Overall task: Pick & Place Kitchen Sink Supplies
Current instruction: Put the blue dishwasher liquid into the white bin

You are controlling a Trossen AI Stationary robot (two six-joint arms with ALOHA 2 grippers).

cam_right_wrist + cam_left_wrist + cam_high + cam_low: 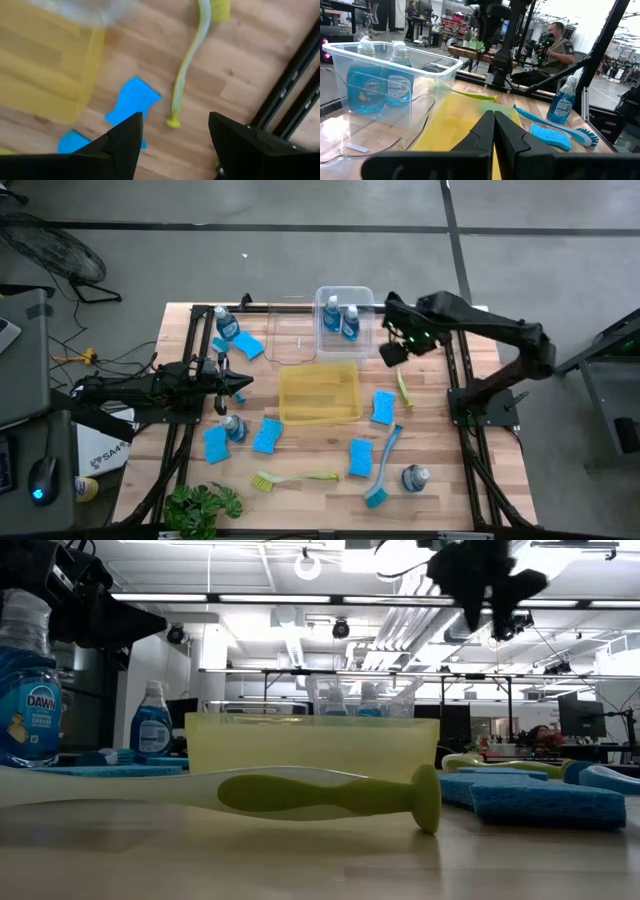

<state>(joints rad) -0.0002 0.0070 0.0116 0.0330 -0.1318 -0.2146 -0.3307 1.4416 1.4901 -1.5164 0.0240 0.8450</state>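
1. The right tool (392, 350) hangs above the surface (440, 490), fingers spread wide and empty, just off the right wall of a clear bin (345, 292) and over the head end of a yellow-green dish brush (404, 388).
2. From that arm's wrist, the brush (187, 65) runs along bare wood past the released fingers (122, 145), with a blue sponge (131, 102) just beside its handle tip.
3. The left tool (240, 384) is held above the surface's left side, clenched tight on nothing (its two fingers meet in the left wrist view), pointing toward the yellow bin (319, 393).
4. Two bottles of blue liquid (340, 318) stand upright side by side inside the clear bin; a clear lid (290, 335) lies next to it, between it and the left arm.
5. Another bottle (226, 322) stands near the far-left corner with a sponge (250, 345) just beside it; a third bottle (234, 426) sits near the left tool between two sponges (216, 444).
6. Near the front edge lie a second yellow-green brush (295, 477), a blue brush (384, 465), one more sponge (361, 457) and an upright bottle (415, 477).
7. A leafy plant (203, 505) occupies the front-left corner; a seated person (559, 47) is visible in the room beyond.
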